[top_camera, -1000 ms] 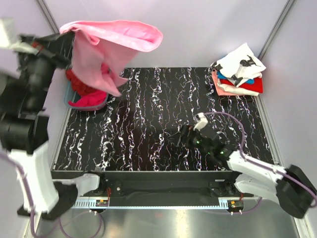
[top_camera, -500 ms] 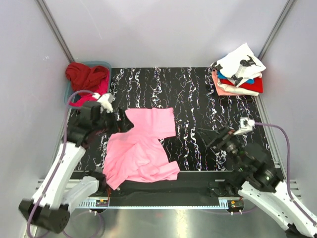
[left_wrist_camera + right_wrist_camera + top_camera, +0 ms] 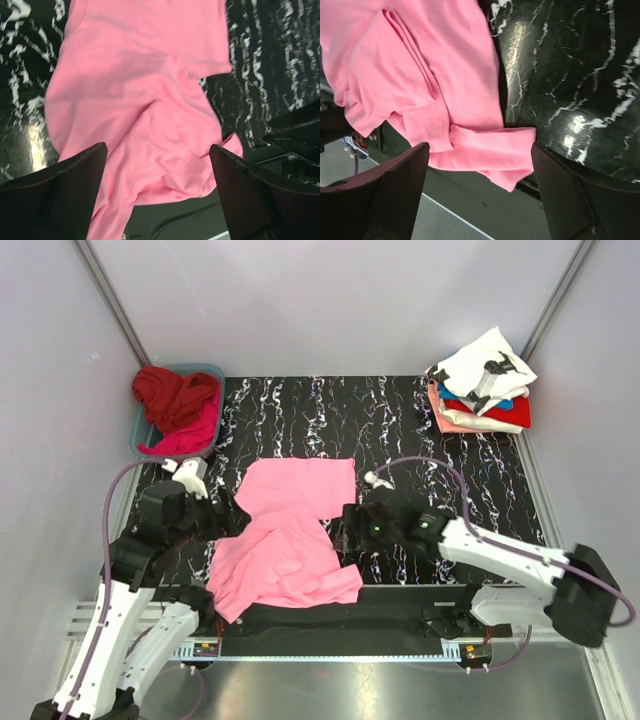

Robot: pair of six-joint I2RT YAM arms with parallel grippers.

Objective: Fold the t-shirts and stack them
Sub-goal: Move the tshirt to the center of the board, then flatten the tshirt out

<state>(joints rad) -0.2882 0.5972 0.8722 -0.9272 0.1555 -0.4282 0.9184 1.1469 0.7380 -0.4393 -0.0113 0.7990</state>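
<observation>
Well, pink t-shirt (image 3: 290, 540) between wide-spread pincers (image 3: 238, 510) (image 3: 346, 530).

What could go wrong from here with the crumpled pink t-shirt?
The light pink cloth t-shirt hangs over the front edge of the black marbled table; a tug might slide it off. It lies bunched in folds between the open left gripper and right gripper; a pinch could catch several layers.

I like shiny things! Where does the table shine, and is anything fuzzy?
Right wrist view: white glare spots on the black table, its fingers dark and fuzzy. Left wrist view: one shiny patch beside the pink t-shirt. Top view: glare on the metal in front of the table, right arm fuzzy.
</observation>
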